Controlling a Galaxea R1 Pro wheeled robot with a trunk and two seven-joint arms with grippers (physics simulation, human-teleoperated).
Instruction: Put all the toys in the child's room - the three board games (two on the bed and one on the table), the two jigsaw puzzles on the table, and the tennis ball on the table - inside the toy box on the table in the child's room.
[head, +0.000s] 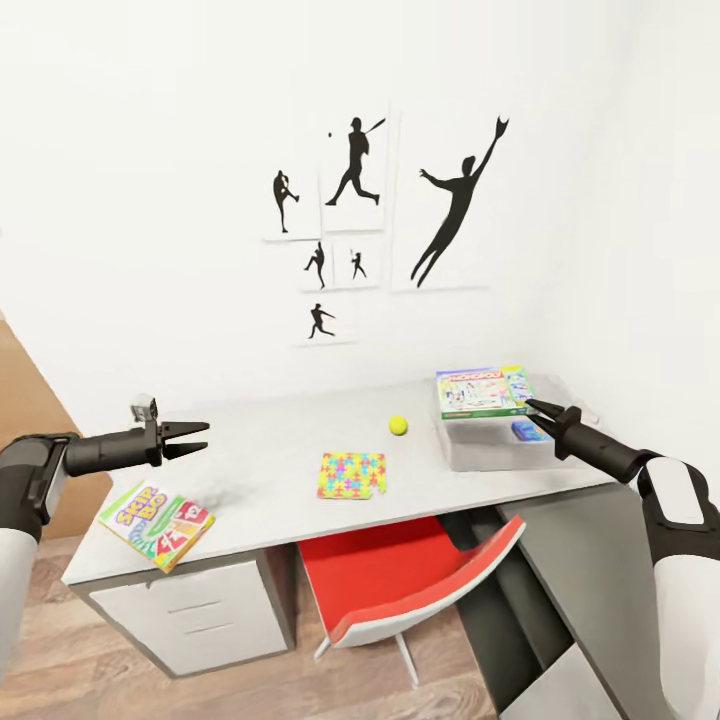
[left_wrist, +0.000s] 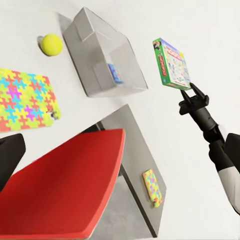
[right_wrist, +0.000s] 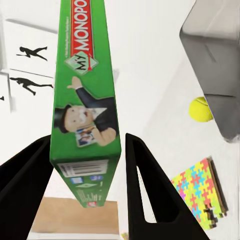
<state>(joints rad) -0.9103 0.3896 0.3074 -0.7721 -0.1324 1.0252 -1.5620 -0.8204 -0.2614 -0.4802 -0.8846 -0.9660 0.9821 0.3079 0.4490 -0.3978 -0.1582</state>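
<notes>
My right gripper (head: 533, 408) is shut on the edge of the green-edged Monopoly board game (head: 482, 392), holding it in the air just above the pale grey toy box (head: 480, 450). In the right wrist view the box (right_wrist: 87, 100) stands on edge between the black fingers (right_wrist: 145, 190). A small blue thing (head: 527, 431) lies in the toy box. On the table (head: 260, 440) are the tennis ball (head: 398, 425), a jigsaw puzzle (head: 351, 475) and the Skip-Bo board game (head: 155, 522). Above that game, my left gripper (head: 190, 439) is open and empty.
A red chair (head: 400, 575) is pushed under the table's middle. A lower dark grey cabinet (head: 585, 545) stands at the right under my right arm; another multicoloured jigsaw square (left_wrist: 152, 186) lies on it. Baseball silhouettes (head: 355, 160) hang on the white wall behind.
</notes>
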